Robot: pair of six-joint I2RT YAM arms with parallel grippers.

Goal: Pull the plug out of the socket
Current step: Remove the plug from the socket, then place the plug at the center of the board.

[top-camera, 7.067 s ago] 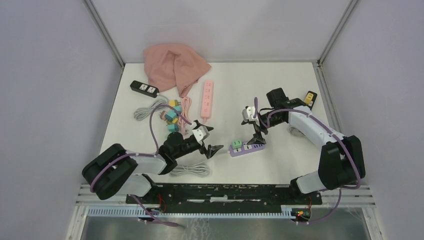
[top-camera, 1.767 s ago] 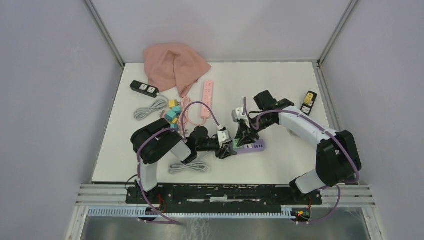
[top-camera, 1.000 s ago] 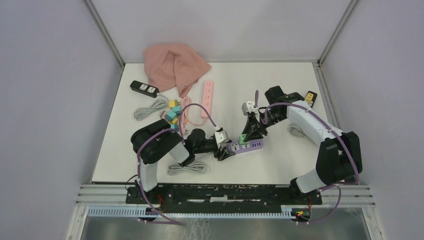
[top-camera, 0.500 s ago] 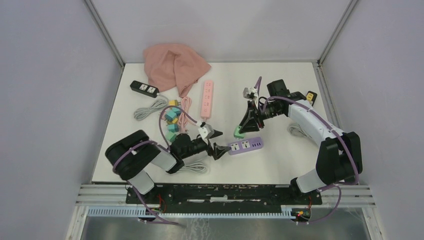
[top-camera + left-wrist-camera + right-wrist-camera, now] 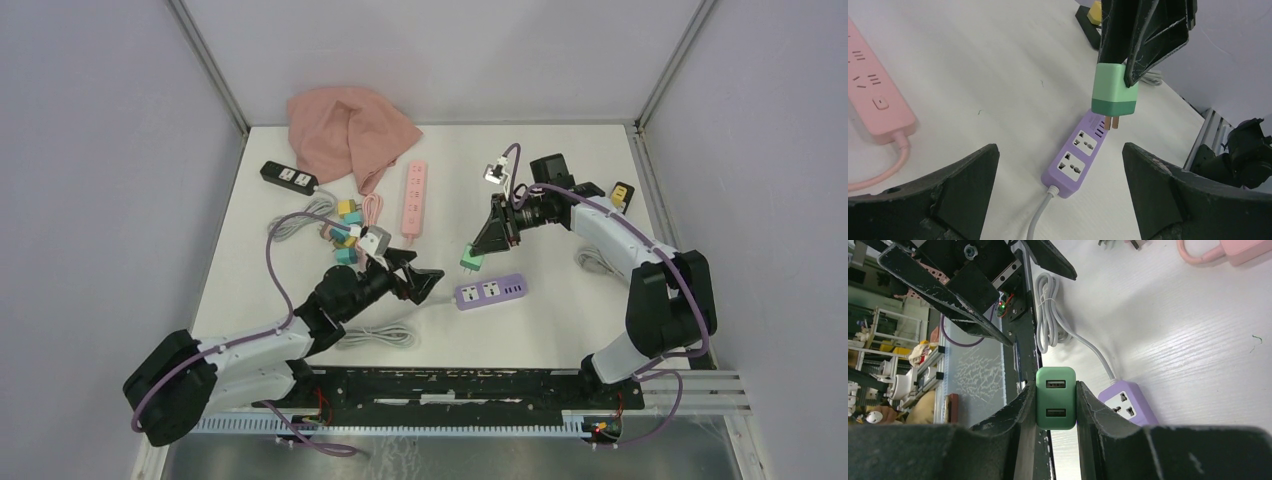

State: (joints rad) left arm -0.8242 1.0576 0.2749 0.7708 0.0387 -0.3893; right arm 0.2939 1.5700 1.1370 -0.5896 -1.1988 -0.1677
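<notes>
R claw (image 5: 480, 248) — clamped on green plug (image 5: 1115, 89), clear of purple strip (image 5: 490, 291) | L claw (image 5: 424, 272) — wide open, empty

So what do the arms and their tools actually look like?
Left arm and right arm: white links, black joints, a looping purple cable each. Left tool and right tool: two scuffed black wedge-shaped fingers.

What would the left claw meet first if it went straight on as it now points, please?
Most likely the cable end of the purple power strip, just ahead of the left claw. The green plug in the right claw hangs higher, probably clear of that line.
</notes>
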